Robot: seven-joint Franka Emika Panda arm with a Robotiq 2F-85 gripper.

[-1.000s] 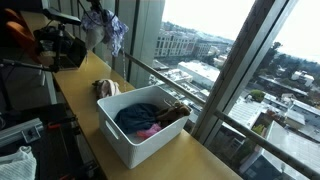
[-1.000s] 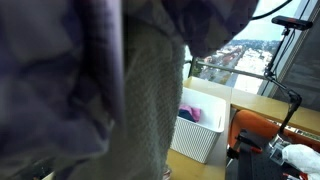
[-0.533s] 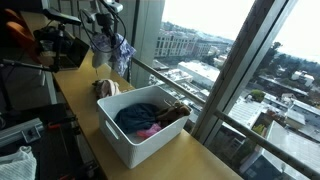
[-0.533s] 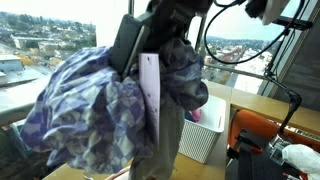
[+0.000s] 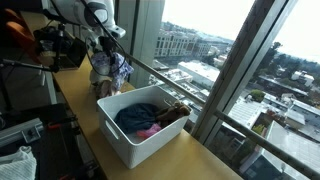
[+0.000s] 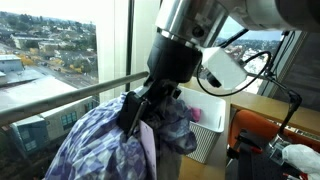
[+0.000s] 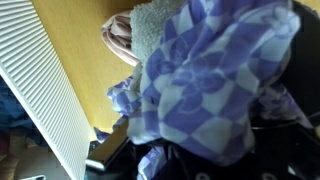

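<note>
Carrying step: closed fingers grip the checked cloth above the tabletop; next probably means lowering it, white bin at 9 o'clock.

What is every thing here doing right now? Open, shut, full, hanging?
end effector: shut, gripping the checked cloth
checked cloth: bunched up, hanging from the end effector
white bin: open on top, upright on the counter
clothes: piled inside the white bin
beige cloth: crumpled on the counter beside the white bin
</note>
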